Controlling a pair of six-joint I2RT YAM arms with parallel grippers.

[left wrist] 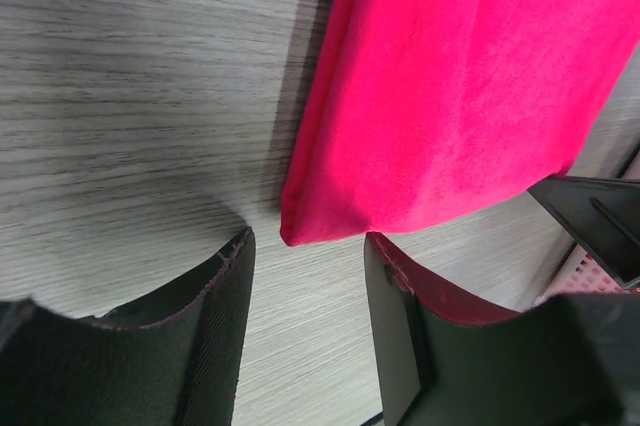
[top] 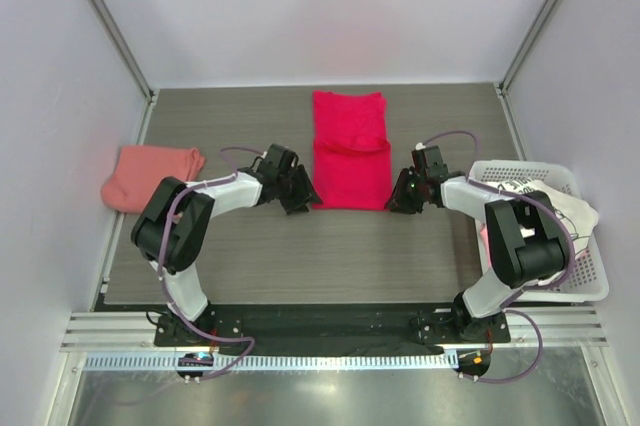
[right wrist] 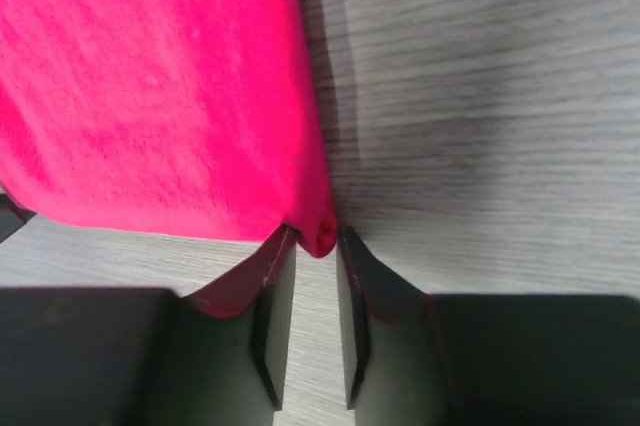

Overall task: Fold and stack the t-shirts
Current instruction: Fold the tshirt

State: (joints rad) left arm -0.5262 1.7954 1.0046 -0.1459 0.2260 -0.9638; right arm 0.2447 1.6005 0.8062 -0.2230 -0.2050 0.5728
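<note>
The crimson t-shirt (top: 350,151) lies in the middle of the table, folded into a long strip running away from me. My left gripper (top: 300,200) sits at its near left corner. In the left wrist view that gripper (left wrist: 305,238) is open, and the shirt's corner (left wrist: 300,226) lies just ahead of the gap, untouched. My right gripper (top: 398,200) is at the near right corner. There the jaws (right wrist: 318,238) have closed narrowly on the cloth's corner (right wrist: 322,231), which bunches between the tips. The salmon-pink t-shirt (top: 150,176) lies folded at the left. The white t-shirt (top: 548,202) sits in the basket.
A white plastic basket (top: 590,291) stands at the table's right edge beside the right arm. Pale walls enclose the table at the back and both sides. Bare grey wood (top: 340,246) stretches between the crimson shirt and the arm bases.
</note>
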